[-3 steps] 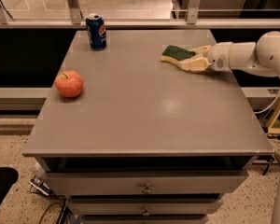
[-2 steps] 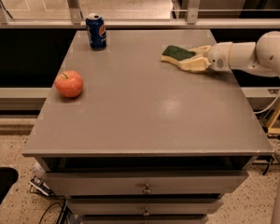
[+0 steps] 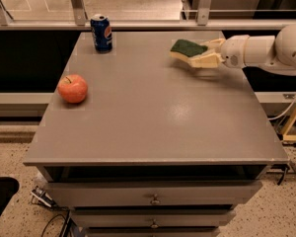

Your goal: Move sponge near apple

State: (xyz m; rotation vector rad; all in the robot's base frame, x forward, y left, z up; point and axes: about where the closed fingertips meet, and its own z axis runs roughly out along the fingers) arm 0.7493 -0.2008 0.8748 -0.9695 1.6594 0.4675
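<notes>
The sponge (image 3: 186, 47), dark green on top with pale yellow foam below, is at the table's far right, held slightly above the surface. My gripper (image 3: 199, 53) reaches in from the right and is shut on the sponge, with one cream finger under its near side and the other at its far side. The orange-red apple (image 3: 73, 88) sits near the table's left edge, far from the sponge.
A blue Pepsi can (image 3: 101, 32) stands at the far left corner of the grey table (image 3: 153, 117). A metal railing runs behind the table. Drawers with knobs sit below the front edge. A yellow frame stands on the floor at the right.
The gripper and the sponge have risen slightly off the table. The apple and the can have not moved.
</notes>
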